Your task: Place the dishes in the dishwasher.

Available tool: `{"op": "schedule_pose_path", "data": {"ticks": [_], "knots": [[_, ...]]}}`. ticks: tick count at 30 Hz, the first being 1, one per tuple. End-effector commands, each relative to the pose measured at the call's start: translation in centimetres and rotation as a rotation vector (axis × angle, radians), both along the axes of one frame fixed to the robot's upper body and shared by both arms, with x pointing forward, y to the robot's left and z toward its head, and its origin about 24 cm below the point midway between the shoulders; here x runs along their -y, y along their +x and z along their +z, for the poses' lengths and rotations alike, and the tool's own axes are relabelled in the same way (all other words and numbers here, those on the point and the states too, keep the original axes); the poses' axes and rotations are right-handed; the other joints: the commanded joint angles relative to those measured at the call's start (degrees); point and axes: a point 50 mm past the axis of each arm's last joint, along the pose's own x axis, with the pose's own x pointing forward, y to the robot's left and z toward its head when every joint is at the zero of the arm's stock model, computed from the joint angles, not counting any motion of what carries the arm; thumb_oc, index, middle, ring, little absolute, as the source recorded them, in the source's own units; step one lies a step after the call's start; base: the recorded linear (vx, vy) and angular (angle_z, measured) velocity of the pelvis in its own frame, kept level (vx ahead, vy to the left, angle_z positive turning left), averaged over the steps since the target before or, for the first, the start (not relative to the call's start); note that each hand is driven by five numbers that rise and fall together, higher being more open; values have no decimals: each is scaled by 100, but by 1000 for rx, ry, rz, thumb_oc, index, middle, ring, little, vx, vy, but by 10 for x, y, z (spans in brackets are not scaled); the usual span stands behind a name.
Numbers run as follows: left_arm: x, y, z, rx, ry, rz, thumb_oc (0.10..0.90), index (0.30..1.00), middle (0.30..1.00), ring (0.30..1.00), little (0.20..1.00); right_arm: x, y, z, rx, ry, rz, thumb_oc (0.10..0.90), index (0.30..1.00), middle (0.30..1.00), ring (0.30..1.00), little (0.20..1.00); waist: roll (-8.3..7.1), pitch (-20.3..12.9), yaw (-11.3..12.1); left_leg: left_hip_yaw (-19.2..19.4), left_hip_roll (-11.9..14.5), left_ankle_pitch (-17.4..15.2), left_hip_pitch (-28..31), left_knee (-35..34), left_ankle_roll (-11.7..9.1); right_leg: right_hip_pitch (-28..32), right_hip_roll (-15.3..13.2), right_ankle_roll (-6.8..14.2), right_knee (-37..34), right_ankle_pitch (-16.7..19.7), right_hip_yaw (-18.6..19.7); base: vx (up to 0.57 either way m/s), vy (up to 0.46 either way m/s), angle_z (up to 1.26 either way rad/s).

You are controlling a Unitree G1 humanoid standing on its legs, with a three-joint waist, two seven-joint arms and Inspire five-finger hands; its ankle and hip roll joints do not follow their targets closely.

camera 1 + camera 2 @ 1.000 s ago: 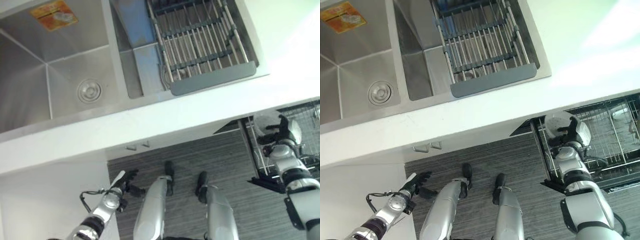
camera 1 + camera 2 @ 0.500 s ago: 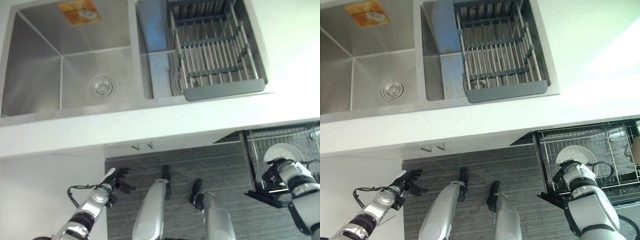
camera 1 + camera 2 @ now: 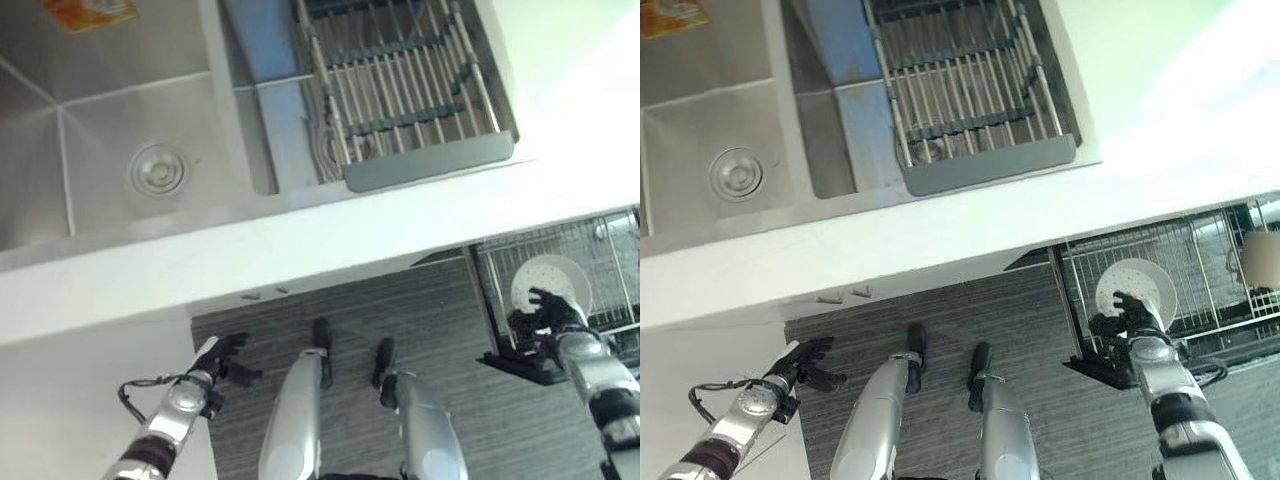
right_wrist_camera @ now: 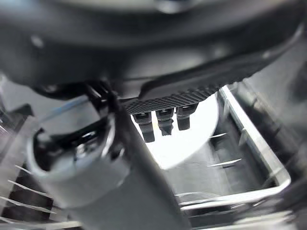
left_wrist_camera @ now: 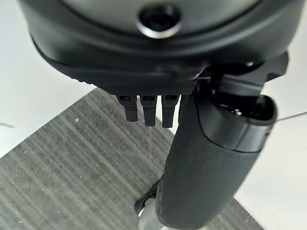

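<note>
A white plate (image 3: 1137, 287) lies flat in the wire rack (image 3: 1205, 250) of the pulled-out dishwasher, below the counter at the right. My right hand (image 3: 1129, 319) is at the plate's lower rim with its fingers spread and straight, open. In the right wrist view the plate (image 4: 192, 129) shows just past the fingers (image 4: 164, 122), with the thumb apart from it. My left hand (image 3: 222, 356) hangs open over the striped floor at the lower left and holds nothing; its relaxed fingers (image 5: 144, 108) appear in the left wrist view.
A steel sink with a drain (image 3: 157, 168) lies at the upper left, and a grey drying rack (image 3: 400, 90) sits in the basin beside it. The white counter edge (image 3: 300, 240) runs across the middle. A pale cup-like item (image 3: 1260, 262) stands further right in the dishwasher rack.
The view has shifted. My right hand has moved a short way by the plate in the dishwasher rack, and its fingers have stayed spread. The left hand stays hanging.
</note>
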Motion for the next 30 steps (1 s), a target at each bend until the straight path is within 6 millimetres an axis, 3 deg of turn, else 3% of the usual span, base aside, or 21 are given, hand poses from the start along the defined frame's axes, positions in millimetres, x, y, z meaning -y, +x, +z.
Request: {"op": "schedule_pose_path", "data": {"ticks": [1,3,6,10,15,17,20,24,27,28,29,30], "knots": [[-12,-23,-11,0,-89,199,800,900,900,900,900,12,3,76,463,-160,-198,800,900,900,900,900,124,-80,-45,5,-28,-275,990,-888,-82,200,115,220,438,-327,281,-23,119,-32],[-6,-38,-23,-15,-116,237,800,900,900,900,900,4,-14,91,656,-212,-243,800,900,900,900,900,92,-80,-192,157,-10,-331,1128,-888,-95,292,82,241,305,-292,309,-16,159,-28],[-1,-52,-33,-32,-152,287,800,900,900,900,900,-7,-29,102,812,-237,-251,800,900,900,900,900,69,-101,-330,291,24,-396,1278,-888,-119,404,49,255,117,-242,370,6,136,-30],[8,-79,-53,-104,-242,398,800,900,900,900,900,-28,-60,137,1241,-282,-241,800,900,900,900,900,-26,-272,-485,491,0,-524,1520,-888,-127,568,-28,255,-173,-175,512,9,97,-26],[13,-105,-66,-162,-279,453,800,900,900,900,900,-25,-85,134,1390,-353,-385,800,900,900,900,900,-160,-447,-617,622,-70,-686,1854,-888,-104,738,-109,179,-163,-280,614,15,57,-29],[13,-116,-70,-186,-287,480,800,900,900,900,900,-15,-95,126,1368,-410,-497,800,900,900,900,900,-193,-540,-683,662,-76,-741,1977,-888,-111,821,-116,177,-155,-324,644,82,51,-12],[12,-133,-74,-213,-298,515,800,900,900,900,900,15,-115,108,1249,-496,-657,800,900,900,900,900,-235,-706,-829,750,-52,-831,2194,-888,-111,953,-139,170,-137,-400,657,109,50,-14],[6,-126,-71,-184,-327,539,800,900,900,900,900,59,-157,86,1245,-326,-979,800,900,900,900,900,-236,-794,-1037,838,-39,-889,2276,-888,-97,895,-169,169,58,-509,673,36,55,-6],[4,-119,-70,-194,-340,536,800,900,900,900,900,87,-184,43,1170,-39,-1231,800,900,900,900,900,-221,-843,-1116,884,-5,-937,2324,-888,-106,921,-154,191,57,-524,658,36,-9,-7],[4,-118,-70,-201,-344,528,800,900,900,900,900,98,-200,13,1160,200,-1325,800,900,900,900,900,-218,-866,-1123,884,19,-954,2356,-888,-114,959,-147,184,33,-529,635,66,-46,-7],[5,-118,-71,-201,-343,524,800,900,900,900,900,101,-206,-2,1178,337,-1380,800,900,900,900,900,-218,-878,-1122,881,29,-959,2366,-888,-119,975,-145,177,23,-534,626,85,-62,-7],[4,-115,-70,-203,-339,519,800,900,900,900,900,104,-222,-39,1185,554,-1464,800,900,900,900,900,-215,-899,-1101,871,57,-957,2385,-888,-141,1010,-142,156,14,-554,597,70,-39,-8]]}}
